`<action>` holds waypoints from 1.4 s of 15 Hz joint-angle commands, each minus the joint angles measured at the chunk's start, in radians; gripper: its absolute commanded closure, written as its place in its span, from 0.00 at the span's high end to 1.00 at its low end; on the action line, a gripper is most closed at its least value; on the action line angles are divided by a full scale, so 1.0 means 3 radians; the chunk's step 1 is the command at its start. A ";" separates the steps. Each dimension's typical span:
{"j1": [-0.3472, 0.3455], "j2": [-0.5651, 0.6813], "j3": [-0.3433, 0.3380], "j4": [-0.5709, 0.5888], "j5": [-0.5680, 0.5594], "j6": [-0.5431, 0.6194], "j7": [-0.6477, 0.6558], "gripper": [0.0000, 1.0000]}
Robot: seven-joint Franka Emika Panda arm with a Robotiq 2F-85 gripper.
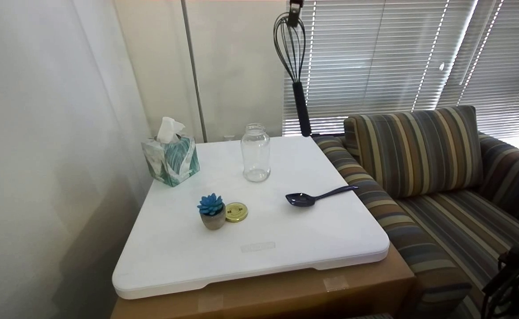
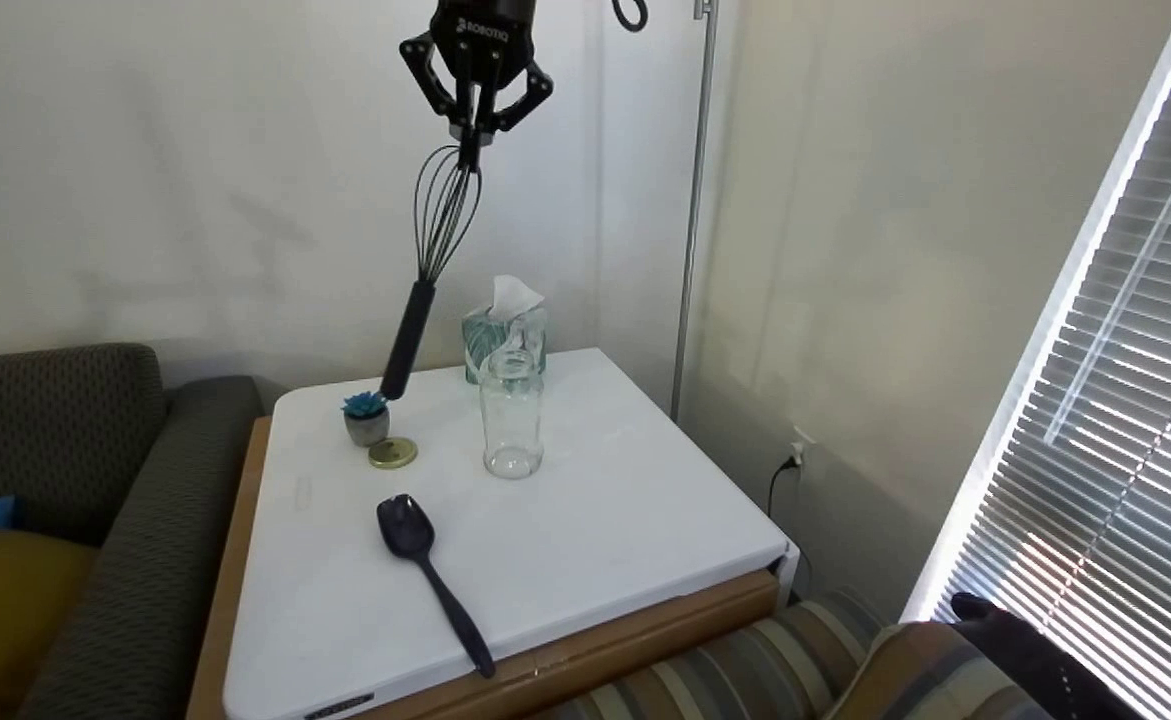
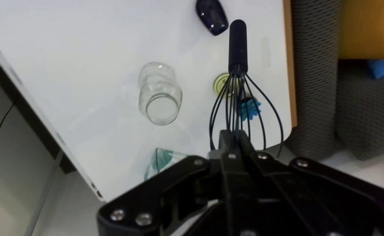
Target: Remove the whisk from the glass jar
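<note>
The dark whisk [image 1: 302, 108] hangs in the air, wire loops up and handle slanting down, outside the glass jar. It also shows in an exterior view [image 2: 408, 340] and in the wrist view [image 3: 238, 46]. My gripper [image 2: 469, 155] is shut on the whisk's wire loops, high above the table; its fingertips also show in the wrist view [image 3: 234, 136] and in an exterior view [image 1: 294, 20]. The clear glass jar [image 1: 255, 155] stands upright and empty on the white table; it also shows in an exterior view [image 2: 512, 425] and the wrist view [image 3: 160, 93].
A dark blue spoon [image 1: 302, 200] lies on the white table [image 1: 321, 239]. A small potted blue succulent [image 1: 212, 217] stands beside a gold lid [image 1: 236, 212]. A teal tissue box [image 1: 173, 161] stands near the wall. A striped couch [image 1: 412, 155] adjoins the table.
</note>
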 commanded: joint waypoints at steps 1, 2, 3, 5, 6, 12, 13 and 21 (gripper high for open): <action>-0.0181 0.0043 -0.0035 -0.0135 0.0293 -0.0487 -0.0207 0.01; -0.0215 0.0104 -0.0052 -0.0136 0.0358 -0.0627 -0.0222 0.01; -0.0222 0.0162 -0.0085 -0.0132 0.0366 -0.0775 -0.0196 0.01; -0.0156 0.0280 -0.0182 -0.0130 0.0171 -0.0940 -0.0104 0.01; -0.0092 0.0323 -0.0237 -0.0132 0.0003 -0.0927 -0.0053 0.01; 0.0327 0.0465 -0.0345 -0.0087 -0.1050 -0.0708 0.0271 0.01; 0.0398 0.0476 -0.0347 -0.0091 -0.1209 -0.0649 0.0337 0.01; 0.0993 0.0656 -0.0412 -0.0082 -0.2580 -0.0381 0.0971 0.01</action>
